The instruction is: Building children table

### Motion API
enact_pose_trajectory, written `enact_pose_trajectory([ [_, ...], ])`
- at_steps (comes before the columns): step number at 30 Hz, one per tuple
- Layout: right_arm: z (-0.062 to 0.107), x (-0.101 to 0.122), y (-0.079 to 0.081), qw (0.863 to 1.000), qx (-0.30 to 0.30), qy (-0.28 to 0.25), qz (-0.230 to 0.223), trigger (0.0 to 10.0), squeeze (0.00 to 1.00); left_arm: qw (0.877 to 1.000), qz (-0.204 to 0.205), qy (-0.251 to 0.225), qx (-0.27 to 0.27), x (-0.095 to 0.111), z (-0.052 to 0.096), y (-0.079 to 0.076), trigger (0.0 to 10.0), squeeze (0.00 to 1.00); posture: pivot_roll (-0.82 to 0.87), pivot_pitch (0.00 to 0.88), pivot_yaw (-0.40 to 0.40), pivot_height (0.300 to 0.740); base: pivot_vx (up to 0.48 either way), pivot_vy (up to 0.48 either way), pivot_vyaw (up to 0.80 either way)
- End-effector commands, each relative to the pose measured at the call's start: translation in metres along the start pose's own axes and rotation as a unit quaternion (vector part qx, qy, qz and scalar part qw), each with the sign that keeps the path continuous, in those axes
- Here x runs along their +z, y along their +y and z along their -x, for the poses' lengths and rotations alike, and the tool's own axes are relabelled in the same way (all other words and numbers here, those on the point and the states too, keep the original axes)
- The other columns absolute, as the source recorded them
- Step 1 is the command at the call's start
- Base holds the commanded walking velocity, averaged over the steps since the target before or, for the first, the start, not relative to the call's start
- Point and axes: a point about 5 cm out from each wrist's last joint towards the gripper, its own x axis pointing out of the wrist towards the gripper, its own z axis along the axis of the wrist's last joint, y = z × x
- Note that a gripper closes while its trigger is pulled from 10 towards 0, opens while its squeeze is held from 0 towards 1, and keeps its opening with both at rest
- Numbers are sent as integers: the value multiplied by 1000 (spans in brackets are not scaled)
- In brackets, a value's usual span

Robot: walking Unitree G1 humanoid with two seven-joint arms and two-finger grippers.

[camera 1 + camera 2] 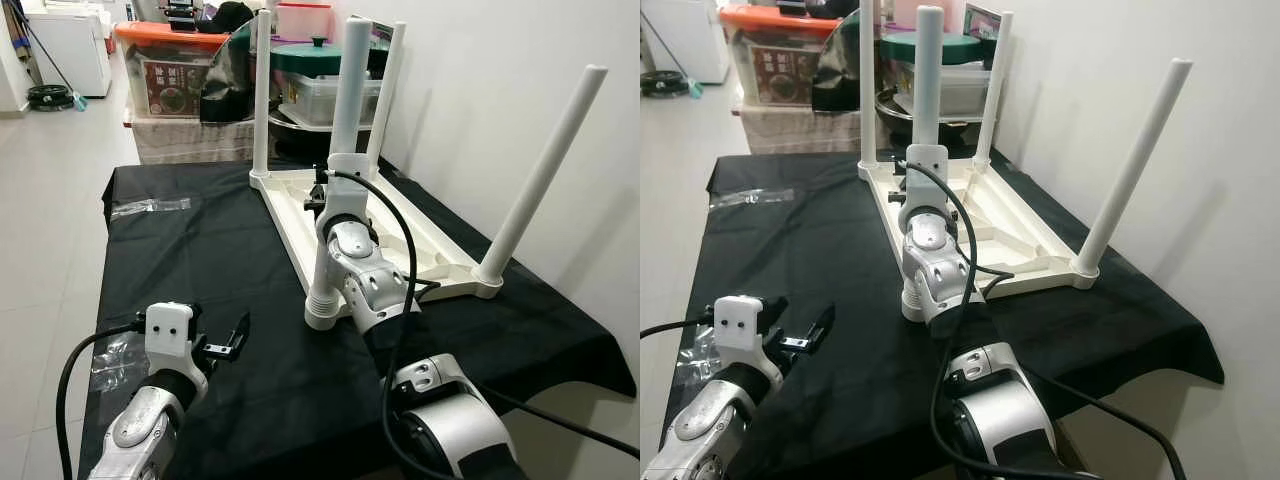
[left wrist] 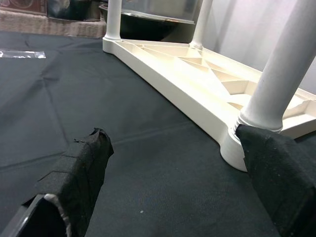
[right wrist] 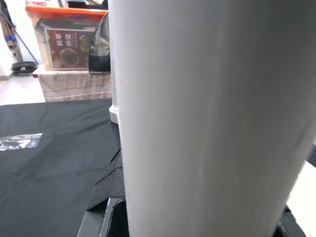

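A white children's table (image 1: 405,235) lies upside down on the black cloth (image 1: 200,270), with its legs pointing up. My right gripper (image 3: 197,217) is shut on the nearest leg (image 1: 345,100), a little above where it meets the corner socket (image 1: 322,305). That leg (image 3: 207,113) stands very close in the right wrist view, with a black finger (image 3: 106,197) beside it. My left gripper (image 2: 173,187) hovers open low over the cloth, left of that corner, holding nothing. One of its fingertips (image 1: 238,332) points toward the leg base (image 2: 261,98).
A crinkled clear plastic bag (image 1: 150,207) lies at the cloth's far left and another (image 1: 115,360) by my left arm. Storage boxes (image 1: 170,75) and a lidded pot (image 1: 320,55) stand behind the table. A white wall (image 1: 500,60) runs along the right.
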Motion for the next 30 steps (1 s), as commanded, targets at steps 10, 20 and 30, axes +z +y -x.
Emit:
enact_pose_trajectory([
  [10, 7, -47, 8, 995, -2, 103, -13, 7412, 0, 1000, -3, 2, -1, -1, 0, -1, 10000, 0, 63, 0, -114, 740, 0, 0, 0],
  [20, 8, -37, 5, 996, -1, 90, -27, 10000, 0, 1000, -3, 1, -3, -1, -1, -1, 10000, 0, 57, 0, -108, 740, 0, 0, 0],
  [30, 8, -31, 5, 996, 3, 84, -34, 10000, 0, 1000, -3, 0, -5, 0, -3, -1, 10000, 0, 57, 0, -107, 740, 0, 0, 0],
])
